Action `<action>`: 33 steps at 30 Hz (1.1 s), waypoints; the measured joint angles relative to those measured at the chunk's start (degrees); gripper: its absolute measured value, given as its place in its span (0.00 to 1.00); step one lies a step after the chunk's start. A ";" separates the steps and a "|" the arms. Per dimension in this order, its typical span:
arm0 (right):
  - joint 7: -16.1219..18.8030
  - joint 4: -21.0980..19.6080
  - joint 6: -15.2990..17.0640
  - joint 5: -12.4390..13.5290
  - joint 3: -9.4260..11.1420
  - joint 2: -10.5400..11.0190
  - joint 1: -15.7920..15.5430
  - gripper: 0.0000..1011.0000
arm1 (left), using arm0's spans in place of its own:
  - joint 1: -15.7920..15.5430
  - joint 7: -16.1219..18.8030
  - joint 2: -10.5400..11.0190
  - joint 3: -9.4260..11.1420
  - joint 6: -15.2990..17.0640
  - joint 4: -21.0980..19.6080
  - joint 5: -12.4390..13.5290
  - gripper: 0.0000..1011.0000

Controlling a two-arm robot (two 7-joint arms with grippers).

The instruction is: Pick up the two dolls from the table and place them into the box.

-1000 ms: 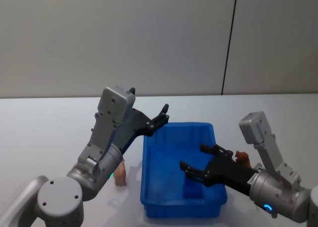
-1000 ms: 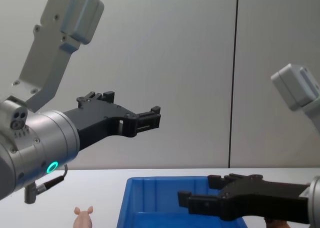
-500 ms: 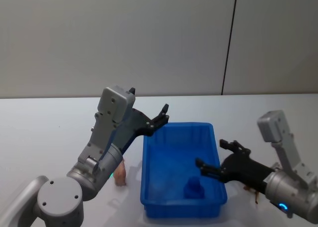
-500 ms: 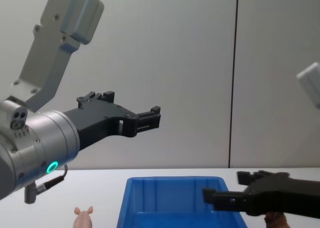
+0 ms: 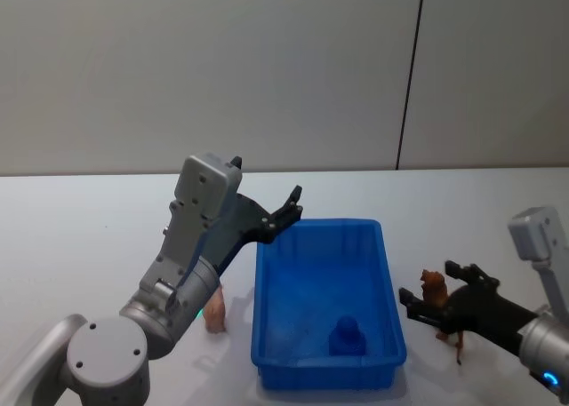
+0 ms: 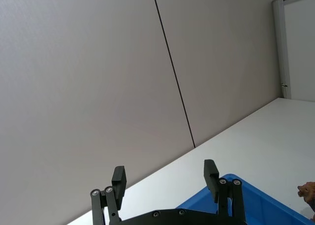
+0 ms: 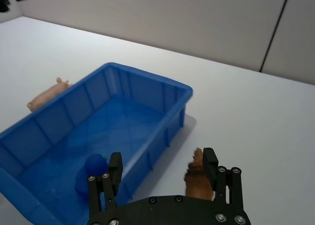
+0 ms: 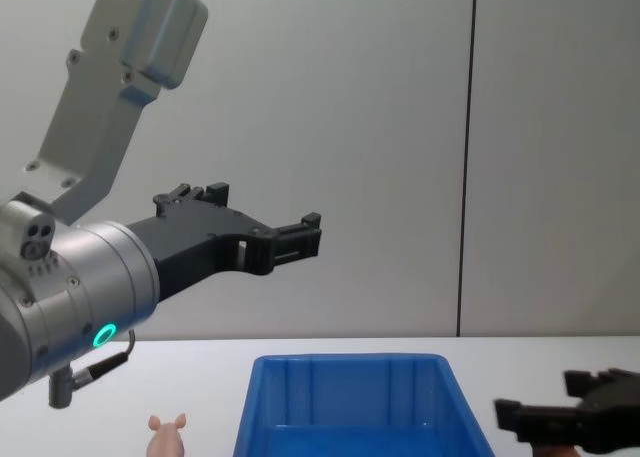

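The blue box (image 5: 320, 225) sits on the white table (image 5: 89, 237). A pale pink pig doll (image 5: 214, 306) stands on the table just left of the box, also visible as the pig (image 8: 168, 435) and the pig (image 7: 49, 93). The reddish-brown doll (image 5: 433, 288) stands on the table just right of the box. My right gripper (image 5: 438, 292) is open and low beside the box, with the brown doll (image 7: 199, 178) close to one finger. My left gripper (image 5: 293, 206) hangs open, holding nothing, above the box's far left corner.
A small blue lump (image 5: 347, 337) lies inside the box near its front wall, seen too as the lump (image 7: 93, 168). Bare white table stretches behind and to both sides. A grey wall with a dark vertical seam closes the back.
My right gripper has drawn back from over the box and moved right, out to the table by the brown doll. The left arm has not moved.
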 joint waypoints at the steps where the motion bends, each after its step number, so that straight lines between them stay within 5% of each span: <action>1: -0.59 -0.19 0.36 0.30 0.34 0.52 -0.46 0.99 | 0.00 0.00 0.00 0.00 0.00 0.00 0.00 0.99; 26: -2.44 3.19 4.62 1.15 0.84 1.42 -0.96 0.99 | 0.00 0.00 0.00 0.00 0.00 0.00 0.00 0.99; 33: -2.33 5.76 5.28 1.10 0.51 0.62 0.28 0.85 | 0.00 0.00 0.00 0.00 0.00 0.00 0.00 0.99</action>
